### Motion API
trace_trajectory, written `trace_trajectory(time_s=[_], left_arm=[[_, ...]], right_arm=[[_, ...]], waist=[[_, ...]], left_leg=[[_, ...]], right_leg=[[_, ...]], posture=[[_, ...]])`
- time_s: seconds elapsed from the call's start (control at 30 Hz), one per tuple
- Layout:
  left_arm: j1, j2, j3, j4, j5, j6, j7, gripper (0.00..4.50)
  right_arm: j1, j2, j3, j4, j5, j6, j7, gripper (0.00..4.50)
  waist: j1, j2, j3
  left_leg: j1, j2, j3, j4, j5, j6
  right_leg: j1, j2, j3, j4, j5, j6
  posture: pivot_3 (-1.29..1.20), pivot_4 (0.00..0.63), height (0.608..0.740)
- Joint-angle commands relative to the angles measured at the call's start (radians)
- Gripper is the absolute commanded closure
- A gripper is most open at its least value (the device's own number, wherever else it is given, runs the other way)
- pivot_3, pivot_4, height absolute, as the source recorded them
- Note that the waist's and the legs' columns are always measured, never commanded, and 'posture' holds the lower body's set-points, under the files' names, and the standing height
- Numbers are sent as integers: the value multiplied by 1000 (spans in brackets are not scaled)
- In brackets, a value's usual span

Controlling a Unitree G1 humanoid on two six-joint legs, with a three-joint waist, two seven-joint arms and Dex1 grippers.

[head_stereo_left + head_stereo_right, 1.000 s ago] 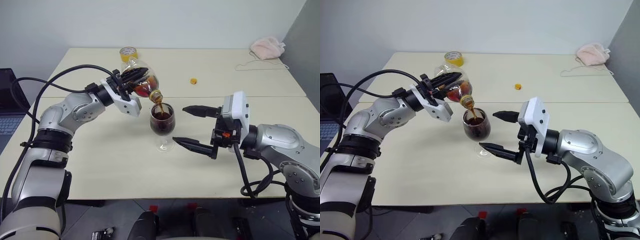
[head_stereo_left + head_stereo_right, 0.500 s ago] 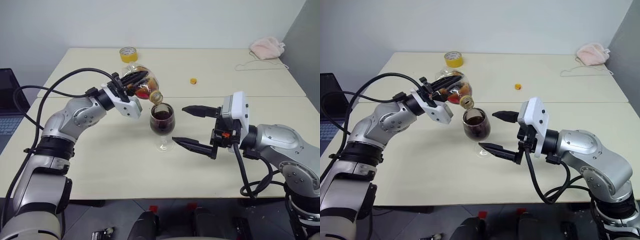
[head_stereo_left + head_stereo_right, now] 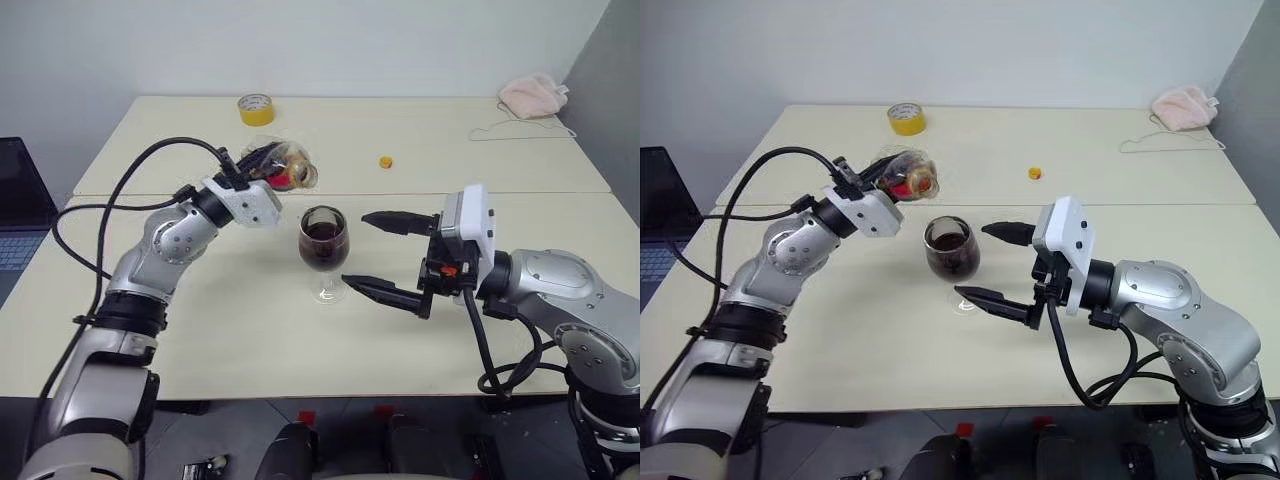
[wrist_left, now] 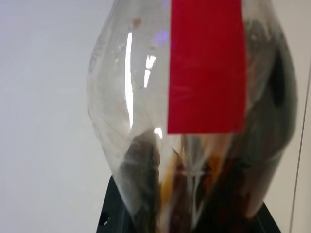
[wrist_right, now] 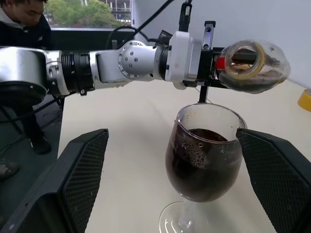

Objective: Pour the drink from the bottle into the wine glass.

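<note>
Two arms over a pale desk (image 3: 250, 330). Left gripper (image 3: 262, 158) clamped tight on the bottle (image 3: 283, 167) — held above the desk, lying near level, open mouth turned toward the wine glass (image 3: 323, 250) and not over it. Red label (image 4: 205, 68) plain on the clear body in the left wrist view, with a dark remnant low in the bottle. No stream from the mouth.

Wine glass upright on the desk between the two arms, bowl about half full of the drink (image 3: 322, 244), dark brown, bubbles at the surface in the right wrist view. Stem and round foot on the desk, just beside the lower right finger.

Right gripper (image 3: 385, 258) spread wide and empty, fingers (image 5: 82, 170) pointing at the glass from its right, one on either side of the bowl in the right wrist view, not touching it.

Farther back: yellow tape roll (image 3: 256, 108), small yellow cap (image 3: 385, 161), pink cloth (image 3: 535, 93) at the far right corner. Laptop (image 3: 22, 200) at the left edge.
</note>
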Motion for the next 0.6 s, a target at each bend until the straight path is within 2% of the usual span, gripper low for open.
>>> trace_trajectory(time_s=[0.03, 0.13, 0.2, 0.3, 0.6], left_arm=[[32, -39, 77, -103, -154, 145, -48, 3761], [74, -79, 115, -165, -238, 269, -72, 3761], [116, -126, 165, -200, -322, 387, -57, 3761], [158, -171, 228, -225, -374, 504, -13, 3761], [226, -265, 333, -201, -457, 647, 41, 3761]], right_arm=[[6, 3, -6, -26, -17, -40, -2, 0], [14, 9, -8, -29, -17, -51, 2, 0], [25, 11, -5, -29, -27, -64, -1, 0], [43, 11, 5, -22, -49, -82, -2, 0], [58, 41, 30, 1, -87, -104, -7, 0]], waist=[[-1, 0, 0], [-2, 0, 0], [-3, 0, 0], [-4, 0, 0], [0, -1, -1]], left_leg=[[0, 0, 0, 0, 0, 0], [0, 0, 0, 0, 0, 0], [0, 0, 0, 0, 0, 0], [0, 0, 0, 0, 0, 0], [0, 0, 0, 1, 0, 0]], right_leg=[[0, 0, 0, 0, 0, 0], [0, 0, 0, 0, 0, 0], [0, 0, 0, 1, 0, 0], [0, 0, 0, 1, 0, 0], [0, 0, 0, 1, 0, 0]], posture=[[0, 150, 740], [0, 150, 740], [0, 150, 740], [0, 150, 740], [0, 150, 740]])
